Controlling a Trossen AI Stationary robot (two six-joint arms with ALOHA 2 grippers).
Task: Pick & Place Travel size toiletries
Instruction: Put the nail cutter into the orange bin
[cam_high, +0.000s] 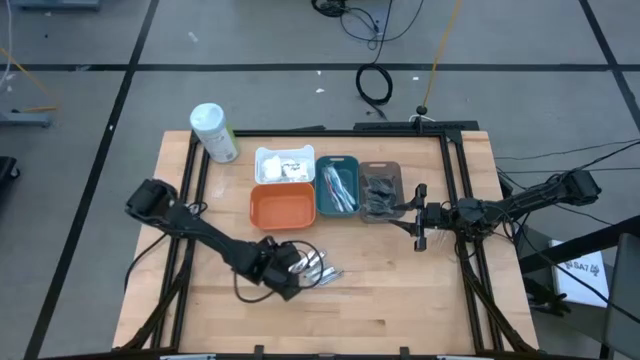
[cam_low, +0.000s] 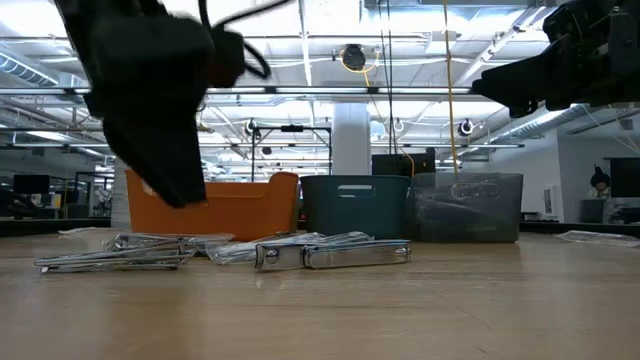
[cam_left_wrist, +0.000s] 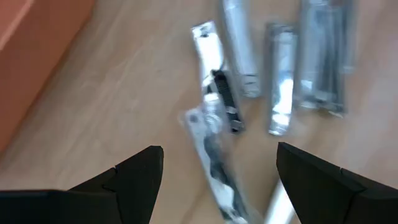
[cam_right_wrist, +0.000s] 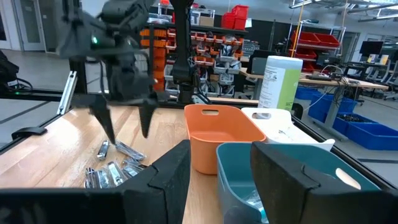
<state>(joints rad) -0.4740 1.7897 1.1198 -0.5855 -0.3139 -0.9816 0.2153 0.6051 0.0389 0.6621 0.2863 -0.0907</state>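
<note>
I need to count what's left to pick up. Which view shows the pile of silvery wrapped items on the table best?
The left wrist view: the silvery wrapped items lie spread apart just beyond the open left gripper. The high view shows a small clump, the low view sees them edge-on and overlapping, and the right wrist view shows them far off.

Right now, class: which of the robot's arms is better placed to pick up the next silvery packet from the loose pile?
Left. The left gripper hangs open directly over the silvery packets, while the right gripper waits beside the grey tray, away from the pile.
</note>
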